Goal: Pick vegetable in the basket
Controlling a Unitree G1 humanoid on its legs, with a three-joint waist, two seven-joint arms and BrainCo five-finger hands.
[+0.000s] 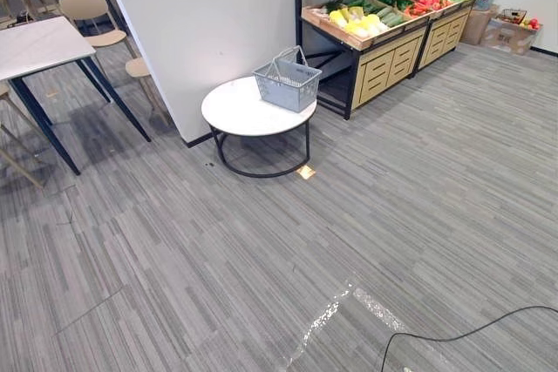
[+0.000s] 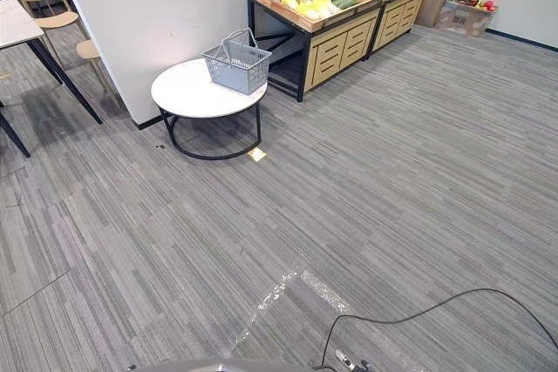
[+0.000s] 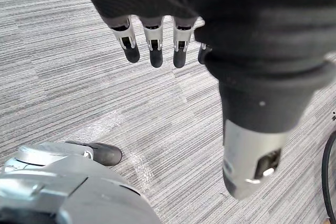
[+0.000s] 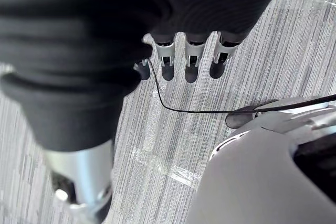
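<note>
A grey wire basket [image 1: 287,82] with its handles up stands on the far right part of a round white table [image 1: 240,112] on black legs. Behind it, wooden produce shelves [image 1: 384,19] hold yellow, green and red vegetables [image 1: 359,21]. In the left wrist view my left hand [image 3: 153,45] hangs over the striped grey floor, its fingers straight and holding nothing. My right hand [image 4: 190,59] hangs the same way in the right wrist view, fingers straight and empty. Both hands are far from the basket.
A white wall [image 1: 200,15] rises behind the round table. At the far left stand a white table with dark legs [image 1: 39,45] and beige chairs [image 1: 96,15]. Cardboard boxes [image 1: 506,32] sit at the far right. Grey carpet spreads between me and the basket.
</note>
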